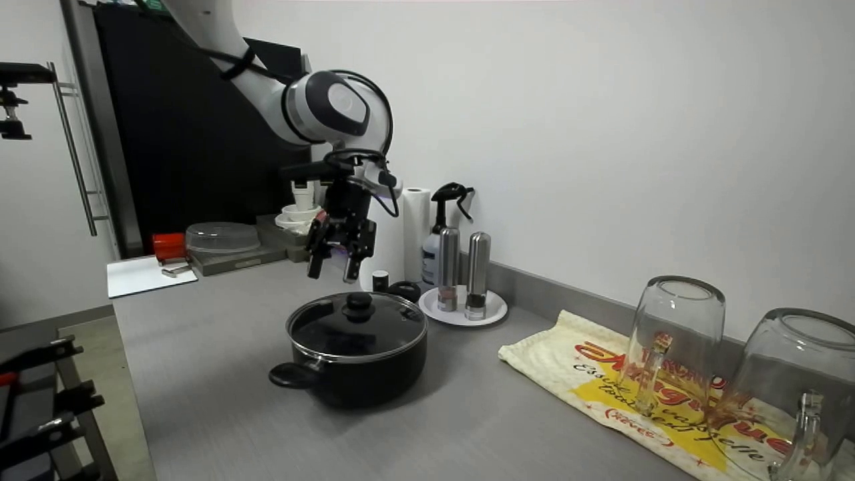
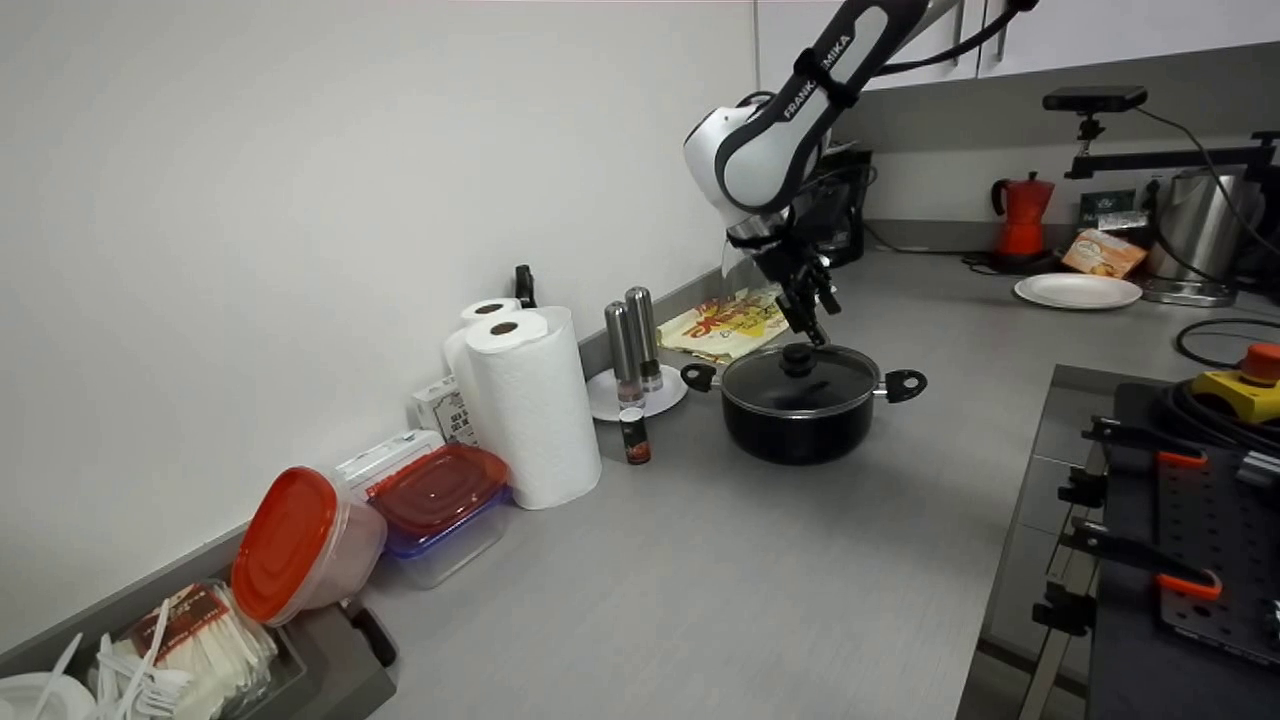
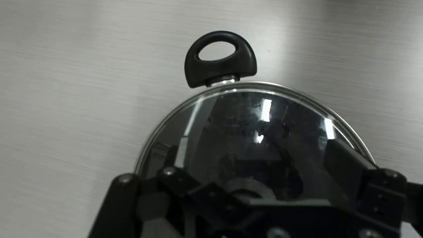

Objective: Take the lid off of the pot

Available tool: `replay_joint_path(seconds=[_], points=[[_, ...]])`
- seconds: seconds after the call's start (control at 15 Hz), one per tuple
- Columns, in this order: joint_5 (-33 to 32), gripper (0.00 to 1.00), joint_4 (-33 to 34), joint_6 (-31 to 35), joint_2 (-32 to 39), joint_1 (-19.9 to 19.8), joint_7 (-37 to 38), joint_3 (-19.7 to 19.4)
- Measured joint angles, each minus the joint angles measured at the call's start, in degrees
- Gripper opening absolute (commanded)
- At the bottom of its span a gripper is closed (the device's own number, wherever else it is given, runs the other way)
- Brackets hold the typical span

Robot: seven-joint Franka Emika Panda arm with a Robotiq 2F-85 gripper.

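The gripper (image 1: 332, 271) hangs over the glass lid (image 1: 354, 334) with its fingers spread wide and nothing between them; the lid sits on the black pot (image 1: 377, 382). From the wrist view I get a single pot handle (image 3: 219, 69), while both exterior views show two. The arm (image 2: 768, 165) slopes down from overhead, bending at the wrist. Only an exterior view gives me the red coffee maker (image 2: 1027, 214).

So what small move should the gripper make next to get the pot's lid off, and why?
Probably ease the open gripper slightly toward the nearby white wall, centring it over the knob before descending. In both exterior views, its fingertips hang above the lid, apart from the knob and offset away from that wall.
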Motion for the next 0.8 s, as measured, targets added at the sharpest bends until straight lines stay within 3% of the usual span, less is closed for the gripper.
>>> replay_joint_path(seconds=[0.4, 0.8], points=[[-0.2, 1.00, 6.5, -2.9, 5.8, 0.4, 5.0, -2.9], [0.8, 1.00, 12.9, -7.2, 7.4, 0.1, 5.2, -3.0]])
